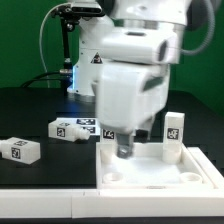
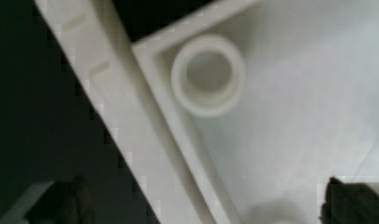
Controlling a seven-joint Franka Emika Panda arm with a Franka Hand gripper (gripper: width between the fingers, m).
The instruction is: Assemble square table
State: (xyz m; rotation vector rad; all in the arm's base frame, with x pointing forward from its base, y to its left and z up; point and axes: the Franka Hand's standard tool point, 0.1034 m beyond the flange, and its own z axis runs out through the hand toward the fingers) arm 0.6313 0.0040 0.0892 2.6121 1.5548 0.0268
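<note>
Under the jaws: square table top [image 2: 301, 140], sockets up to take legs [image 1: 72, 127], rim [image 2: 124, 110] running between the fingers [image 2: 61, 200], corner socket [image 2: 207, 78] just ahead. Gripper [image 1: 122, 150] wide open, empty, probably passing over on the way to the loose legs.

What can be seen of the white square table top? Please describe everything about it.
The table top is white and looks like smooth plastic. It is a flat square with a raised rim and, in the wrist view, a round socket near one corner. It lies on the dark table, hollow side up. The gripper hangs over its side on the exterior view's left, jaws open and empty; they do not touch it.
</note>
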